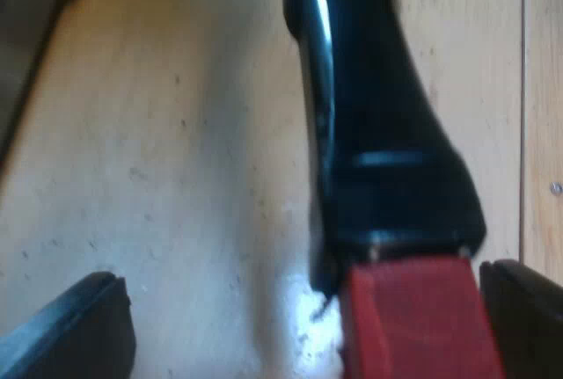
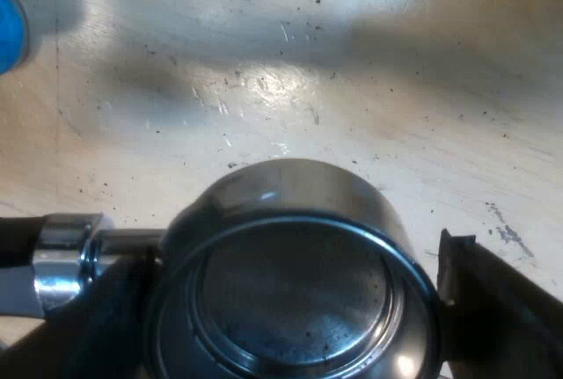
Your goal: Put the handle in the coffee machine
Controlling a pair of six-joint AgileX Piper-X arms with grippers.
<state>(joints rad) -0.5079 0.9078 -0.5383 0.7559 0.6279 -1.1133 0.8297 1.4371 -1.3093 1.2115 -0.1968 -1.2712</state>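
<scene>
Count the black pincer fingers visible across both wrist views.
4. Two of the left pincer flank the handle's red end; two of the right pincer flank the holder's metal basket.

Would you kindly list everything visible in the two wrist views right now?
metal holder: one, silver round basket, over the table.
handle: one, black with a red end, over the table.
blue thing: one, probably the tamper, on the table apart from the metal holder.
table: one, pale wood with dark specks.
left gripper: one, black fingers open, either side of the red end.
right gripper: one, black fingers shut on the metal holder's basket.
</scene>
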